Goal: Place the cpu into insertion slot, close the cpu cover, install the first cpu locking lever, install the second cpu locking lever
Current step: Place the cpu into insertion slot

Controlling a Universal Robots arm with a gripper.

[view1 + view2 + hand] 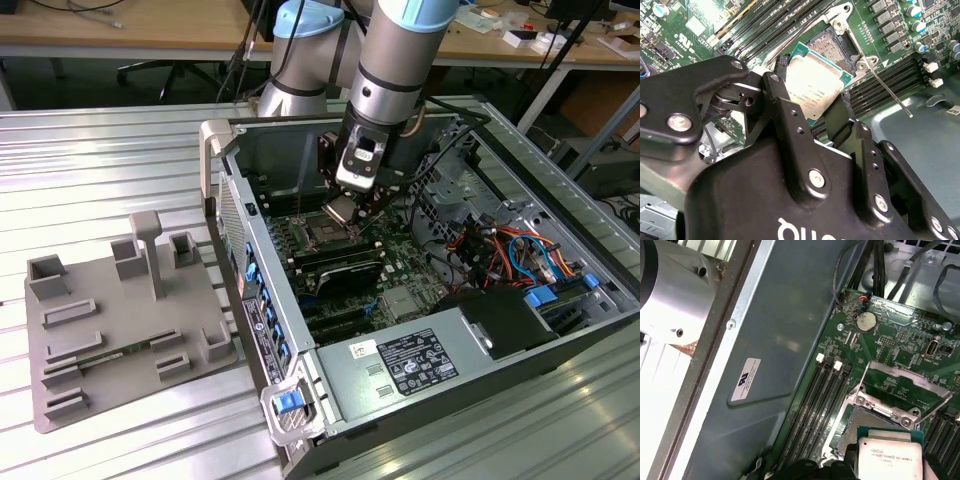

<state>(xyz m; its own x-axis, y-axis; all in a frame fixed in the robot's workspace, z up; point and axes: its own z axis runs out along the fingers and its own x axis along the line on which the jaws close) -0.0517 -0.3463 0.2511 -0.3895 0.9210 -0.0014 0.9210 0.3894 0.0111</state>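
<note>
Jaws of the gripper (812,120) pinch the cpu (812,82) by opposite edges with its metal top facing up, a hold that likely keeps the underside free for seating. The chip hangs just above the insertion slot (832,45), not yet in it. The cpu cover (888,411) stands swung open, leaving the pin field exposed.

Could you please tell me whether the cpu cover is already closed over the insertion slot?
No, in the first wrist view the cpu cover stands swung up off the insertion slot.
</note>
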